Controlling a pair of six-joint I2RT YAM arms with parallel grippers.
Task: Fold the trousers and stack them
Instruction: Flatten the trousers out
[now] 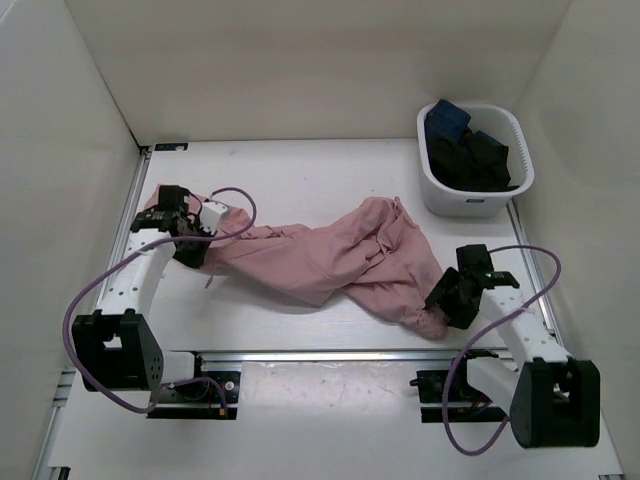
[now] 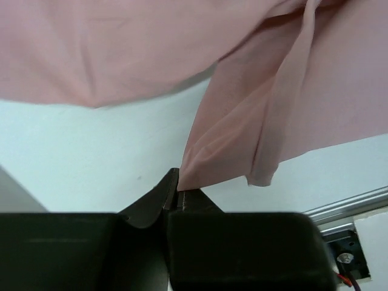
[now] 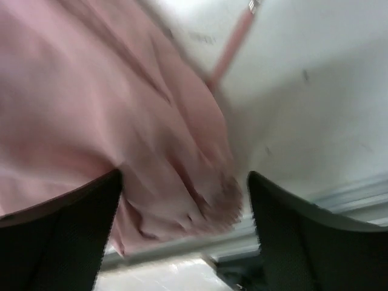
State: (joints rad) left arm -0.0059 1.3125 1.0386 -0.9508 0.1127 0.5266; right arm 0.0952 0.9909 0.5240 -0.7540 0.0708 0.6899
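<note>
Trousers [image 1: 340, 262] lie crumpled across the middle of the top view. One end is at left centre, the other is bunched at lower right, near the rail [image 1: 330, 352]. Not folded, nothing stacked yet.

My left gripper [image 2: 177, 194] is clamped on a thin corner of the cloth. Wrist view shows only the very edge pinched at the tips. My right gripper [image 3: 185, 182] is released, jaws wide on either side of the bunched end, not pinching it. White tub [image 1: 437, 190] of dark clothes [image 1: 470, 158] sits upper right, apart from the trousers.

Risks:
- Left pinch looks shallow. A pull to spread the cloth could slip it out.
- Closing the right on that wad would likely catch several layers instead of one hem, leaving the leg twisted.
- Right wrist view is blurred, so I can't tell which layer is between the tips.
- Cloth is close to the rail. Dragging it toward the bottom of the frame could snag it.
</note>
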